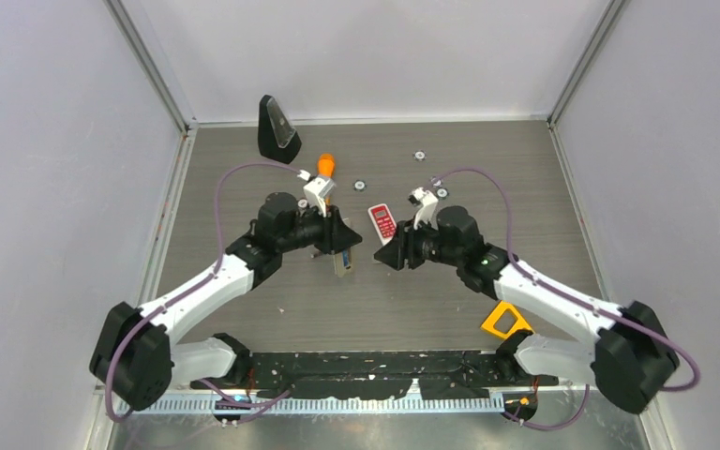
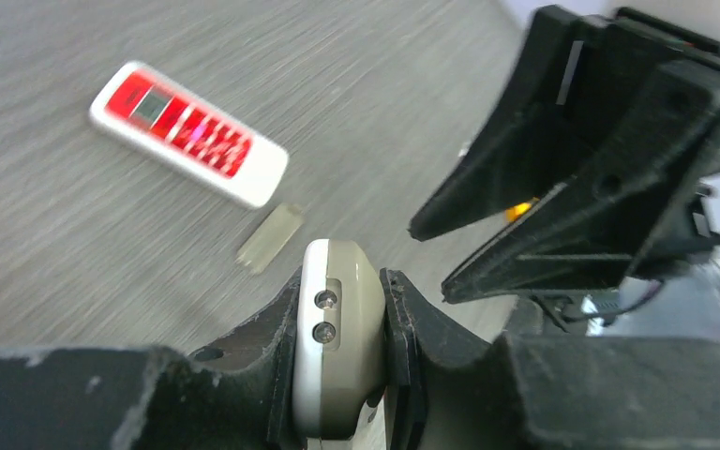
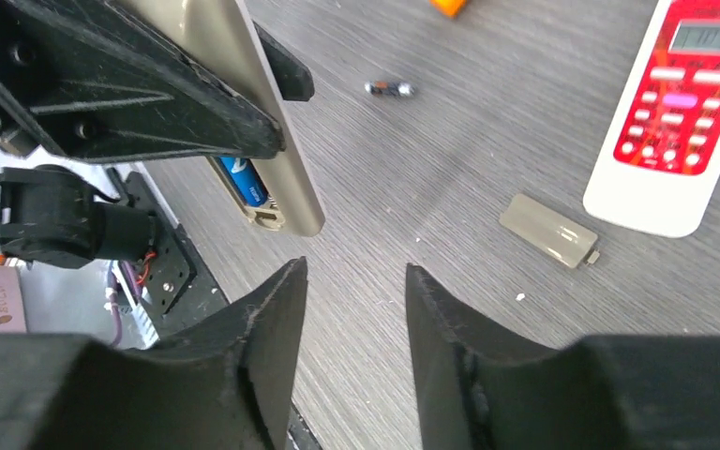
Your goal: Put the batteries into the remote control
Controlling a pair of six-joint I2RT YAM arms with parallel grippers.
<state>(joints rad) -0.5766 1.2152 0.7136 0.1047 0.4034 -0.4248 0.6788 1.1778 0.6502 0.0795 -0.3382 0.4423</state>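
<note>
My left gripper (image 1: 342,246) (image 2: 342,291) is shut on a beige-and-white remote control (image 2: 337,347) (image 1: 342,262), gripped across its thickness and held above the table. In the right wrist view its back faces the camera with the compartment uncovered, and a blue battery (image 3: 244,178) lies inside. The beige battery cover (image 3: 548,230) (image 2: 270,237) lies loose on the table. A dark battery (image 3: 389,89) lies on the table farther off. My right gripper (image 3: 354,272) (image 1: 386,255) stands open and empty, just right of the held remote.
A red-and-white remote (image 1: 382,222) (image 2: 187,131) (image 3: 680,112) lies face up beside the cover. An orange object (image 1: 325,165) and a black stand (image 1: 277,129) sit at the back left. Small round discs (image 1: 419,156) dot the back, and a yellow piece (image 1: 506,321) lies front right.
</note>
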